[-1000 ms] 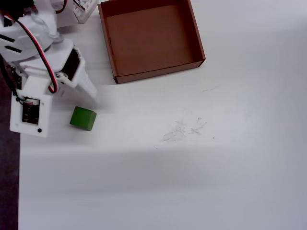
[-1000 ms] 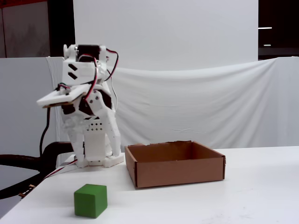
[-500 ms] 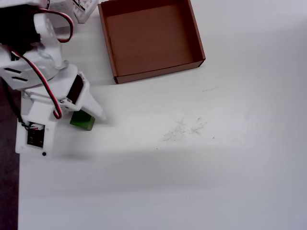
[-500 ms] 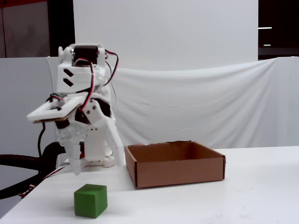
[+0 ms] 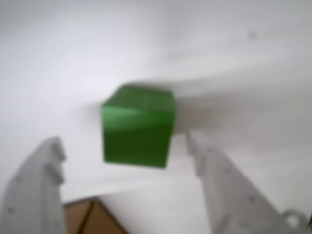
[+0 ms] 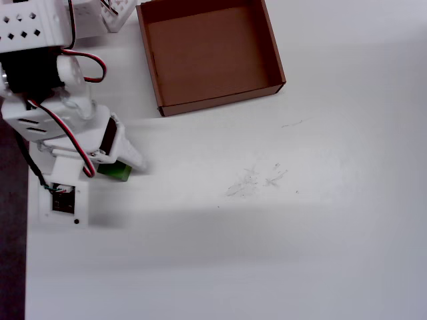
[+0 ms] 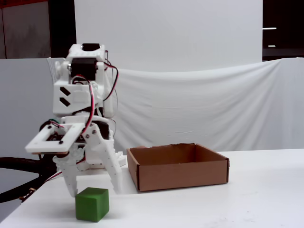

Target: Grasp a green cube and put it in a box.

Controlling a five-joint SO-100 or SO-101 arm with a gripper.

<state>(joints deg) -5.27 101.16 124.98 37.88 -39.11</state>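
The green cube (image 5: 138, 126) lies on the white table, just ahead of my open gripper (image 5: 123, 142) in the blurred wrist view, with one white finger (image 5: 41, 187) on each side of it. From the side, the gripper (image 7: 95, 190) hangs low over the cube (image 7: 92, 204), fingertips spread at about the height of its top, touching nothing. From above, the gripper (image 6: 115, 167) hides most of the cube (image 6: 121, 173); only a green edge shows. The brown cardboard box (image 6: 220, 101) stands empty at the back, its low wall (image 7: 183, 175) to the cube's right in the fixed view. A box corner (image 5: 85, 217) shows in the wrist view.
The arm's white base (image 7: 90, 142) stands behind the cube at the table's back left. The table's left edge (image 6: 27, 267) borders dark floor. Faint scuff marks (image 6: 257, 179) mark the table's middle. A white cloth backdrop (image 7: 213, 109) hangs behind the table.
The arm has swung forward and down. The open gripper moved from beside the cube to over it, and now covers most of it from above. The cube has not moved.
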